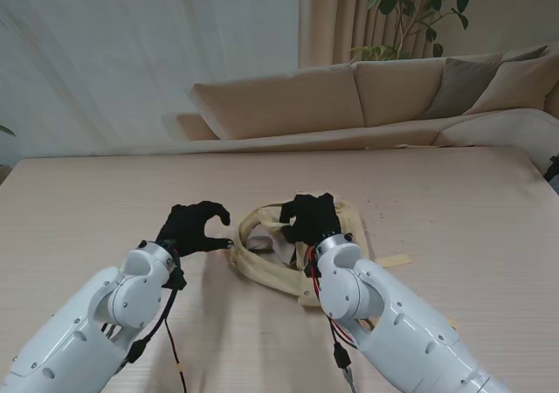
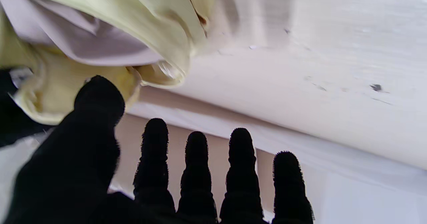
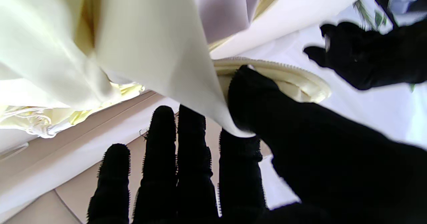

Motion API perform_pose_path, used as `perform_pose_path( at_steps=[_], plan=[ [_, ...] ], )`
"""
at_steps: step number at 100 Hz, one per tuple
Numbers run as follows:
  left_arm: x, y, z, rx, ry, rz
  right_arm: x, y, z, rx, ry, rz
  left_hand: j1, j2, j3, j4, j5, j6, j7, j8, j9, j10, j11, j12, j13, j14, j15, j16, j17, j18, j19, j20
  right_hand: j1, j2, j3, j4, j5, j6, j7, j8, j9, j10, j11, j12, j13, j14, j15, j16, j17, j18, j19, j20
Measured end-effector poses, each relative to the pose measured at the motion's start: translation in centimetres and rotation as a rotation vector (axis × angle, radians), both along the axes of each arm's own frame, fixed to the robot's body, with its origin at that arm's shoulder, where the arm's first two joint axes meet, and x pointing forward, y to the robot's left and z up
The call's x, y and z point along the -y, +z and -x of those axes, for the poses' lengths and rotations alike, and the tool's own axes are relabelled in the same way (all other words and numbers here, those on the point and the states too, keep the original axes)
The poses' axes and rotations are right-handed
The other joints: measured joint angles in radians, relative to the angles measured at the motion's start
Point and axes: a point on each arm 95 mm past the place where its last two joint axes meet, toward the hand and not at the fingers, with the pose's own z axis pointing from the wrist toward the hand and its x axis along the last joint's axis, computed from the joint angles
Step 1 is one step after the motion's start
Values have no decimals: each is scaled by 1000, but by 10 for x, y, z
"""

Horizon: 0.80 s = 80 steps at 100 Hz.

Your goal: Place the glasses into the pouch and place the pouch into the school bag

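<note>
A cream school bag (image 1: 262, 266) lies open in the middle of the table, showing a pale lilac lining (image 2: 83, 40). My right hand (image 1: 310, 218) is over the bag's mouth, and in the right wrist view its thumb and forefinger (image 3: 240, 140) pinch a cream flap of the bag (image 3: 150, 44). My left hand (image 1: 196, 227) hovers just left of the bag's rim, fingers curled apart and holding nothing; its thumb (image 2: 96, 100) is close to the rim (image 2: 160, 77). It also shows as a black glove, my left hand (image 3: 367, 64). I can make out neither the glasses nor the pouch.
A cream strap (image 1: 393, 260) trails from the bag toward the right. The wooden table (image 1: 87, 201) stretches wide on both sides. Beyond its far edge stand a beige sofa (image 1: 349, 96), a curtain and a potted plant (image 1: 419, 9).
</note>
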Motion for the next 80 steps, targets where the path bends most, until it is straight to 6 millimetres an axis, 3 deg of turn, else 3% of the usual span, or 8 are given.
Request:
perform_pose_path(
  at_steps=[12,17,24,35,45,53,66,80],
  plan=[
    [-8,-1,2,64,60,119,-7,-10,12,-32,55,48,-31,1,43,0,-13,5,-14,-44,0,0,1,-7,0,0,-1,-13,0,1,0,-12,-64,21,-81,8,-164,-17,-145,45,-101,-2,-11,0,-69,-19,-34,-4,-7,-24,-73,-17],
    [-9,-3,2,65,63,164,-10,-15,18,-61,82,63,-39,1,42,0,-24,6,-25,-54,0,0,1,-14,0,0,-2,-16,3,1,1,-22,-150,11,-80,67,-251,9,-261,116,-170,-5,-11,0,-99,-31,-44,-14,-11,-33,-105,-24],
    [-8,-4,2,61,71,187,-15,-23,27,-56,121,134,-50,1,42,0,-33,6,-25,-62,0,0,2,-14,0,1,-10,-17,5,2,1,-22,-225,-30,-69,75,-416,30,-309,135,-282,-15,-11,1,-149,-54,-94,-43,-12,-47,-167,-24],
    [-6,-3,4,41,91,255,-24,-35,39,-17,168,256,-50,1,42,0,-33,6,-35,-86,0,0,2,-24,0,2,-22,-28,5,3,1,-34,-350,-70,-80,66,-701,44,-293,-1,-472,-44,-12,-8,-246,-99,-166,-80,-21,-75,-307,-12],
    [-4,-2,4,40,92,263,-33,-52,47,60,162,394,-51,1,42,0,-33,19,-57,-112,0,1,2,-37,0,3,-26,-42,5,3,1,-35,-387,-82,-70,66,-821,47,-266,-44,-508,-55,-53,-29,-255,-117,-199,-102,-25,-85,-343,34],
    [-4,-3,4,22,93,286,-34,-62,48,103,123,429,-51,1,27,0,-33,32,-86,-147,0,2,1,-57,0,4,-43,-57,5,3,1,-51,-387,-97,-58,66,-832,42,-236,-52,-508,-60,-58,-33,-273,-121,-198,-104,-26,-85,-345,69],
    [-4,-4,4,11,95,300,-41,-74,50,119,103,465,-51,2,18,0,-33,41,-118,-188,0,15,-14,-82,0,5,-61,-69,9,8,1,-62,-370,-130,-30,67,-789,39,-183,-50,-522,-58,69,-2,-273,-110,-94,-53,-26,-73,-335,109],
    [-4,-6,3,-4,97,315,-46,-81,48,172,69,495,-51,3,18,0,-33,41,-120,-197,0,17,-19,-92,0,6,-61,-69,13,9,1,-65,-241,-121,-11,66,-585,-21,-120,54,-335,-50,212,70,-154,-67,66,28,-14,-45,-70,45]
  ],
)
